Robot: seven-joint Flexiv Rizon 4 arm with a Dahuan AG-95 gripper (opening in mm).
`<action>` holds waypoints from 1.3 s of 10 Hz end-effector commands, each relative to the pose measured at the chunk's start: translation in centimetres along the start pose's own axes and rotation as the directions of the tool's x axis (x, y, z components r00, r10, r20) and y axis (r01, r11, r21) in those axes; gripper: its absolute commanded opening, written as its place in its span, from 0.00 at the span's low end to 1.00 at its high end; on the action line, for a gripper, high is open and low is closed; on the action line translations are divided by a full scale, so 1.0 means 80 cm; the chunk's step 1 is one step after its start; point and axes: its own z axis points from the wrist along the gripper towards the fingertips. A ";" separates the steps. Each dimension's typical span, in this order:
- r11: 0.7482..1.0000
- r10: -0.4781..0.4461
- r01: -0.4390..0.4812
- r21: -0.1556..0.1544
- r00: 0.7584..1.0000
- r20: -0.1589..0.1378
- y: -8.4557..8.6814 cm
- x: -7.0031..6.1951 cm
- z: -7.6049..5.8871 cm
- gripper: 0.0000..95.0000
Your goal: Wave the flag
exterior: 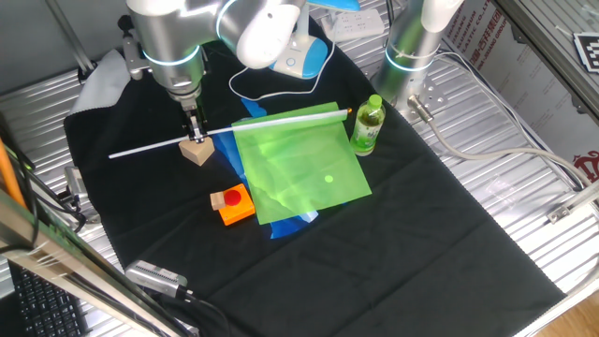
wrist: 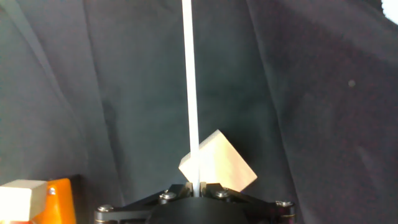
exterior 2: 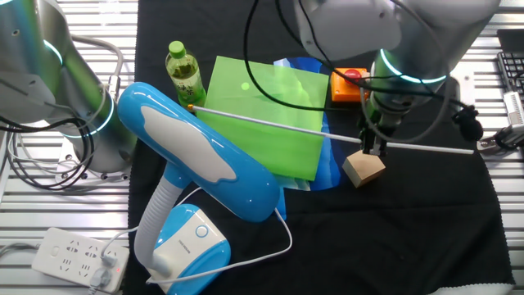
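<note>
The flag is a bright light-green sheet (exterior: 301, 166) on a long thin white stick (exterior: 150, 147), lying across the black cloth. It also shows in the other fixed view (exterior 2: 266, 106). My gripper (exterior: 194, 134) stands over the stick's bare end, shut on the stick, just above a pale wooden block (exterior: 197, 151). In the other fixed view the gripper (exterior 2: 374, 147) pinches the stick (exterior 2: 426, 148) above the block (exterior 2: 363, 168). In the hand view the stick (wrist: 190, 87) runs straight up from between the jaws of the gripper (wrist: 197, 188), with the block (wrist: 219, 163) right behind.
A green bottle (exterior: 368, 124) stands at the flag's far corner. An orange box with a red button (exterior: 232, 203) lies near the sheet. A blue cloth (exterior: 292, 225) peeks out under the flag. A blue and white lamp (exterior 2: 201, 176) and a second arm's base (exterior: 412, 47) stand nearby.
</note>
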 end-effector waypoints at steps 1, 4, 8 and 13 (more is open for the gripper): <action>1.000 -0.005 0.005 0.001 1.000 0.002 -0.003 0.005 0.002 0.00; 1.000 -0.007 0.007 -0.002 1.000 0.005 -0.004 0.005 0.002 0.00; 1.000 -0.018 0.018 -0.008 1.000 0.018 -0.004 0.005 0.002 0.00; 0.999 -0.046 0.046 -0.011 0.999 0.023 -0.005 0.006 0.003 0.00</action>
